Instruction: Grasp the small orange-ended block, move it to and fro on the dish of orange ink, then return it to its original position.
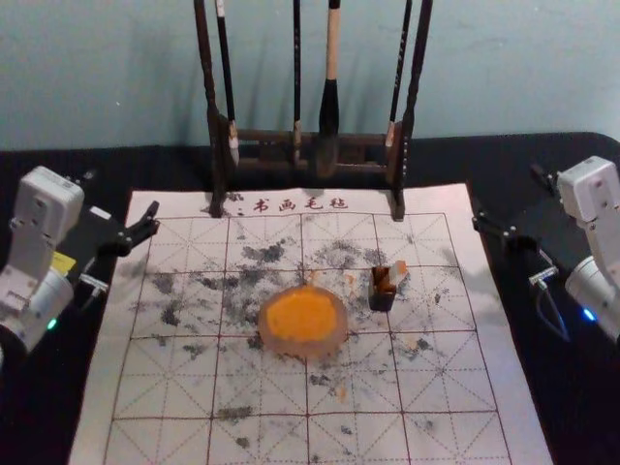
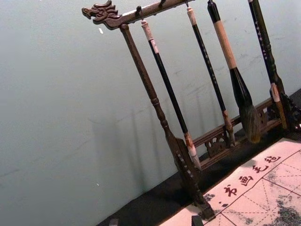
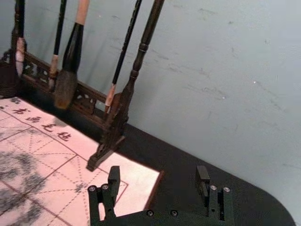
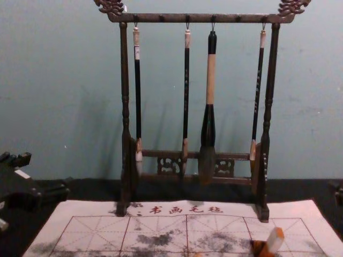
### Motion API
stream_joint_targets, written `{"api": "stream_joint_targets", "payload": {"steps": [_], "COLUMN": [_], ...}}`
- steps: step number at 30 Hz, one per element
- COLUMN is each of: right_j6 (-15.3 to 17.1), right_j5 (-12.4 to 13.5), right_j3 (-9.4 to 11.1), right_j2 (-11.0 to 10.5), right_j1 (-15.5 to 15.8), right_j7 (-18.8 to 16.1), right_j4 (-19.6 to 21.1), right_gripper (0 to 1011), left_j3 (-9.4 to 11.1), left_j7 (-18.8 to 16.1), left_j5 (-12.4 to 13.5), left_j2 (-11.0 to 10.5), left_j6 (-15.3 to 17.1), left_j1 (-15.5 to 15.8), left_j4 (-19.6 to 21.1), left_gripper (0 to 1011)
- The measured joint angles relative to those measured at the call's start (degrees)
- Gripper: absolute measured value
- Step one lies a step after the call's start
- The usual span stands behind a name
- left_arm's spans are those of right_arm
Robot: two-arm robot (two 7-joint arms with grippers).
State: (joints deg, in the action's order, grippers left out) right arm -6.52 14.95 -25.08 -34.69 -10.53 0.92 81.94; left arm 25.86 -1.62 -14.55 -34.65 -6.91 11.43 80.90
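My left gripper is open above the mat's upper left edge; in the left wrist view the left gripper has nothing between its tips. My right gripper mirrors it beyond the mat's right edge; the right wrist view shows the right gripper open and empty. The small orange-ended block leans up out of a small dark holder right of the dish. In the chest view the block tilts, orange end up. The round dish holds orange ink mid-mat.
A dark wooden rack with several hanging brushes stands behind, its feet at the mat's far edge. The ink-stained, gridded white mat lies on a black-covered table. A pale blue-green wall rises behind the rack.
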Motion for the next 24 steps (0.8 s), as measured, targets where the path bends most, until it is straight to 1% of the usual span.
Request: {"api": "stream_joint_targets", "payload": {"steps": [5, 6, 9, 10, 14, 15, 18, 19, 21, 22, 24], "right_j6": [1.71, 2.56, 4.09, 5.18, 7.38, 8.4, 10.09, 10.9, 11.64, 12.24, 12.7], "right_j5": [1.13, 1.7, 2.72, 3.51, 5.06, 5.83, 7.16, 7.83, 8.48, 9.04, 9.44], "right_j3": [0.94, 1.18, 1.58, 1.87, 2.28, 2.39, 2.49, 2.38, 2.22, 2.03, 1.89], "right_j2": [-0.51, -0.79, -1.23, -1.49, -1.98, -2.16, -2.37, -2.4, -2.36, -2.11, -1.76], "right_j1": [2.26, 3.23, 4.9, 6.13, 8.67, 9.83, 11.79, 12.59, 13.16, 13.54, 13.65], "right_j7": [-1.4, -2.02, -2.89, -3.41, -4.6, -5.33, -6.69, -7.71, -8.7, -9.63, -10.33], "right_j4": [2.98, 4.32, 6.41, 7.84, 10.62, 11.83, 14.05, 15.13, 15.92, 16.57, 16.96], "right_gripper": [1002, 1002, 1002, 1002, 1002, 1002, 1002, 1002, 1002, 1002, 1002], "left_j3": [0.0, 0.0, 0.0, 0.0, 0.0, 0.0, 0.0, 0.0, 0.0, 0.0, 0.0], "left_j7": [0.0, 0.0, 0.0, 0.0, 0.0, 0.0, 0.0, 0.0, 0.0, 0.0, 0.0], "left_j5": [0.0, 0.0, 0.0, 0.0, 0.0, 0.0, 0.0, 0.0, 0.0, 0.0, 0.0], "left_j2": [0.0, 0.0, 0.0, 0.0, 0.0, 0.0, 0.0, 0.0, 0.0, 0.0, 0.0], "left_j6": [0.0, 0.0, 0.0, 0.0, 0.0, 0.0, 0.0, 0.0, 0.0, 0.0, 0.0], "left_j1": [0.0, 0.0, 0.0, 0.0, 0.0, 0.0, 0.0, 0.0, 0.0, 0.0, 0.0], "left_j4": [0.0, 0.0, 0.0, 0.0, 0.0, 0.0, 0.0, 0.0, 0.0, 0.0, 0.0], "left_gripper": [1001, 1001, 1001, 1001, 1001, 1001, 1001, 1001, 1001, 1001, 1001]}}
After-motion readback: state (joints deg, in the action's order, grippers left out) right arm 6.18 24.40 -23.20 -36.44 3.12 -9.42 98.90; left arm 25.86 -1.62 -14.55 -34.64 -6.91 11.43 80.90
